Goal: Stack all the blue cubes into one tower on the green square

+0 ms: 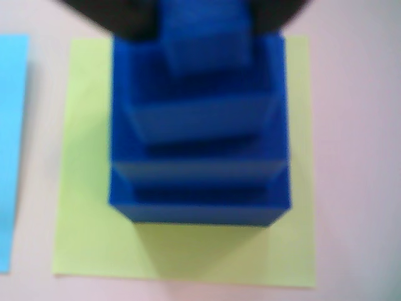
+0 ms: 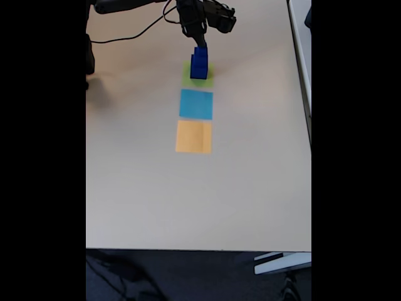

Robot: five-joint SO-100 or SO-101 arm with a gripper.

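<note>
A tower of several blue cubes [image 1: 200, 157] stands on the green square [image 1: 88, 188], largest at the bottom and each one above it smaller. The smallest top cube [image 1: 203, 47] sits between the dark fingers of my gripper [image 1: 203, 22], which press against its left and right sides, so the gripper looks shut on it. In the fixed view the tower [image 2: 199, 64] rises from the green square [image 2: 209, 76] at the far end of the table, with the gripper [image 2: 200, 42] directly over its top.
A light-blue square [image 1: 12, 150] lies left of the green one in the wrist view. The fixed view shows it [image 2: 196, 104] and an orange square [image 2: 193, 137] in a row toward the near edge. A black cable [image 2: 135, 34] trails at the far left.
</note>
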